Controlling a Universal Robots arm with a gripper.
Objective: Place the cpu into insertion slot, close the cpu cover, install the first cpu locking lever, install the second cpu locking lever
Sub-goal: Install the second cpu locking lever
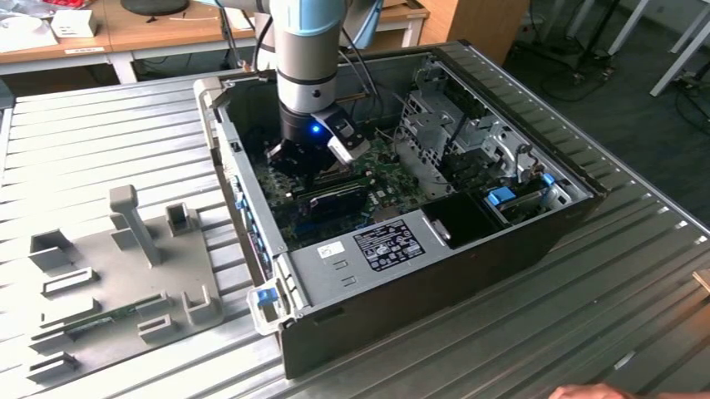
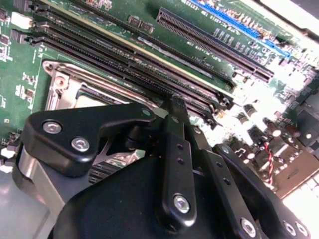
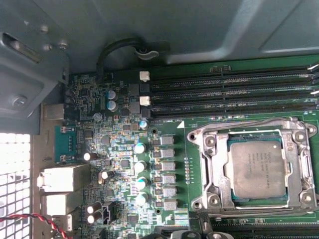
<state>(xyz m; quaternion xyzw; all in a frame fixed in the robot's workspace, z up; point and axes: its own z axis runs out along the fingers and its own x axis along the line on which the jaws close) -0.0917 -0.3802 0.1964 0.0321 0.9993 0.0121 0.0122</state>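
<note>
The cpu (image 3: 258, 168) sits flat in the slot (image 3: 212, 172) on the green board (image 3: 119, 134), its tan metal top showing through the window of the cover (image 3: 298, 172), which appears to lie down around it in the first wrist view. By my reading the first two steps are done; whether either locking lever is latched I cannot make out. In the second wrist view my gripper (image 2: 172, 117) hangs low over the board, just beside the long black memory slots (image 2: 119, 59), with the socket's metal rim partly hidden behind one finger (image 2: 89, 129). My fingers are shut and hold nothing. In the exterior view my arm (image 1: 305, 58) reaches down into the open computer case (image 1: 466, 249), which lies on a ribbed metal table (image 1: 100, 141), with a grey fixture plate (image 1: 133, 274) well apart on the exterior view's left.
</note>
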